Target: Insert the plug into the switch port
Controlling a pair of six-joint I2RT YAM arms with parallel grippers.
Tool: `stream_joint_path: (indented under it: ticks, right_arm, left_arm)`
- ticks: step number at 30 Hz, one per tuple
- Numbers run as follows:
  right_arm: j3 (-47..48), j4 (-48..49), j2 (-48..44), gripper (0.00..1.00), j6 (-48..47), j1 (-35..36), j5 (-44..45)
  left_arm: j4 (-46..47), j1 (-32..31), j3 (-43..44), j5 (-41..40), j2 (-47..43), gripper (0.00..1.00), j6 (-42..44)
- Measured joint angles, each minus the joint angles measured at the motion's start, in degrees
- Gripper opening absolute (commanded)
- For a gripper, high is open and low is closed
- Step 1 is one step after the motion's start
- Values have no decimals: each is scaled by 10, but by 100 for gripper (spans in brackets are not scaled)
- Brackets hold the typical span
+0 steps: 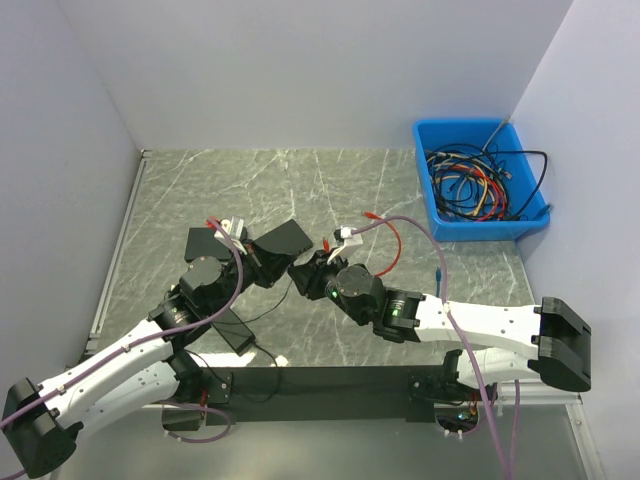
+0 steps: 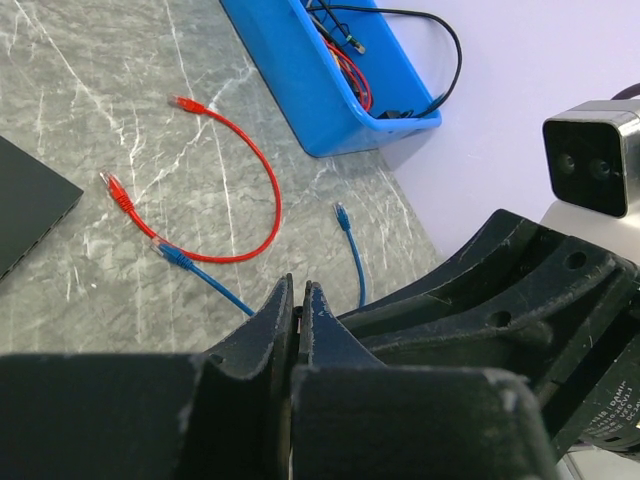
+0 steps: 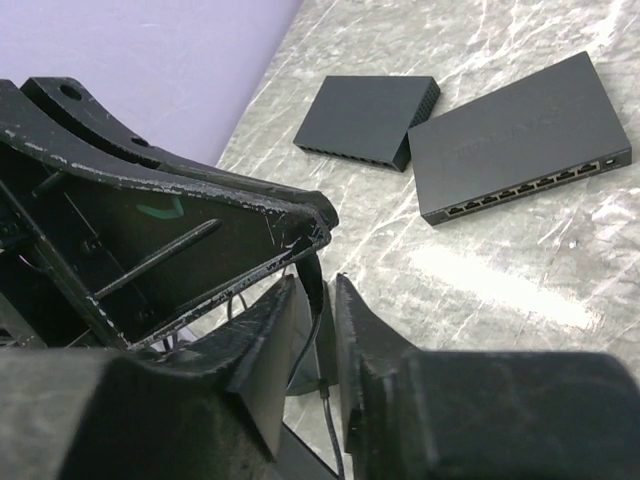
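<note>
A black plug [image 3: 318,268] on a thin black cable hangs between the tips of my two grippers. My left gripper [image 2: 297,285] is shut on the plug's top end; in the right wrist view its tip [image 3: 318,228] is just above the plug. My right gripper [image 3: 315,283] is open, with one finger on each side of the plug and a small gap on both sides. In the top view the two grippers meet tip to tip, left [image 1: 288,273] and right [image 1: 307,270]. The black switch [image 3: 520,135] lies behind them with its row of ports showing, and it also shows in the top view [image 1: 283,240].
A second black switch [image 3: 370,120] lies beside the first [image 1: 208,243]. A black adapter box [image 1: 232,330] lies near the left arm. A red cable [image 2: 270,200] and a blue cable [image 2: 350,250] lie on the table. A blue bin [image 1: 480,190] of cables stands at the back right.
</note>
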Motion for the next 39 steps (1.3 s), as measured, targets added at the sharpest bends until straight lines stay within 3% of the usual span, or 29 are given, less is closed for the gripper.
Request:
stream_joint_path:
  ticks: [14, 18, 25, 26, 29, 39]
  right_arm:
    - [2, 0, 8, 0, -4, 2, 5]
    - [2, 0, 8, 0, -5, 2, 8]
    - [-10, -11, -5, 0, -3, 2, 21]
    - [-14, -15, -10, 0, -2, 2, 23]
    - [-27, -27, -23, 0, 0, 2, 29]
    - [-42, -120, -38, 0, -1, -34, 0]
  left_arm:
    - [0, 1, 0, -1, 7, 2, 0]
    - [0, 1, 0, -1, 8, 20, 1]
    - [0, 1, -4, -7, 18, 40, 0]
    - [0, 1, -5, -9, 20, 49, 0]
    - [0, 1, -7, -16, 26, 63, 3]
    - [-29, 9, 13, -88, 82, 84, 37]
